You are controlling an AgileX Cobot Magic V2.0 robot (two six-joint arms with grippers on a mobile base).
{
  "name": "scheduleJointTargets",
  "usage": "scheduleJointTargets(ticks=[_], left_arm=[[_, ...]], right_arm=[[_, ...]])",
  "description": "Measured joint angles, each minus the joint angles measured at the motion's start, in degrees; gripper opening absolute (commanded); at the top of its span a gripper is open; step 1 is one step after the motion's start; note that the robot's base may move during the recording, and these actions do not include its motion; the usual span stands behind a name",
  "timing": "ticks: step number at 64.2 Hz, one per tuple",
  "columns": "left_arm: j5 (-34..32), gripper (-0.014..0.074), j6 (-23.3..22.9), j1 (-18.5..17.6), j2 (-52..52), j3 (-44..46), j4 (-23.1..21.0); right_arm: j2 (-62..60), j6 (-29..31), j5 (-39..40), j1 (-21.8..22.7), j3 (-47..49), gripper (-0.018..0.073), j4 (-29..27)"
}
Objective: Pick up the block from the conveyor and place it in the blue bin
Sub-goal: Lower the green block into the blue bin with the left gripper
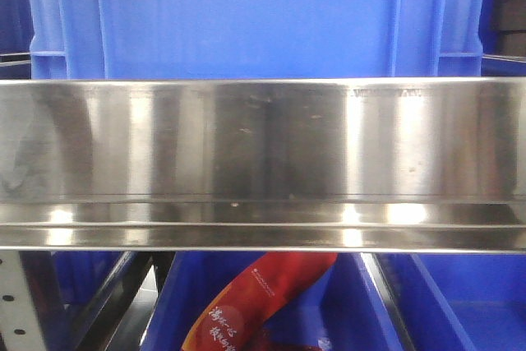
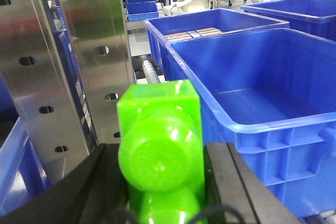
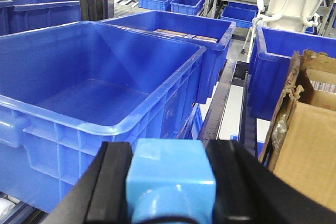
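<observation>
left gripper (image 2: 163,198): black fingers (image 2: 94,187) pinch the block from both sides.
block (image 2: 160,145): bright green and glossy, with a round boss facing the wrist camera. It is held just in front of the blue bin's near-left corner, outside its cavity.
blue bin (image 2: 273,129): large and open-topped, with its smooth floor showing. It lies ahead of both grippers.
second bin (image 2: 210,24): directly behind the blue bin, holding flat brown items.
steel upright (image 2: 94,51): perforated, to the left of the blue bin and behind the block.
right gripper (image 3: 170,195): black fingers are pressed against the sides of the light blue block.
light blue block (image 3: 170,174): held just in front of the blue bin's near-right corner, outside it.
cardboard box (image 3: 310,145): torn-edged, to the right of the blue bin.
steel rail (image 1: 263,162): spans the front view; its place relative to the blue bin cannot be told.
</observation>
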State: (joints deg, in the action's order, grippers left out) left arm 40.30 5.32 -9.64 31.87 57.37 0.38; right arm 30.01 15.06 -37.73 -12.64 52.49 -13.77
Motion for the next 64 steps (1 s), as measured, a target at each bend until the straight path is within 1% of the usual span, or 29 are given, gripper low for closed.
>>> scheduleJointTargets(ticks=[35, 44, 53, 57, 64], left_arm=[[0.0, -0.0111, 0.0, 0.0, 0.0, 0.0, -0.4], [-2.0, -0.0111, 0.1, -0.1, 0.0, 0.0, 0.0], [-2.1, -0.0111, 3.2, -2.8, 2.3, 3.2, 0.0], [-2.1, -0.0111, 3.8, -5.3, 4.6, 5.5, 0.0], [-1.2, -0.0111, 4.2, -10.4, 10.3, 11.0, 0.0]], right_arm=[[0.0, 0.0, 0.0, 0.0, 0.0, -0.0154, 0.0], [0.0, 0.0, 0.0, 0.0, 0.0, -0.0154, -0.4], [1.4, 0.0, -0.4, -0.1, 1.8, -0.0154, -2.1], [3.1, 0.0, -0.5, -0.5, 3.7, -0.0154, -2.6], [7.9, 0.0, -0.5, -3.0, 8.9, -0.0154, -2.7]])
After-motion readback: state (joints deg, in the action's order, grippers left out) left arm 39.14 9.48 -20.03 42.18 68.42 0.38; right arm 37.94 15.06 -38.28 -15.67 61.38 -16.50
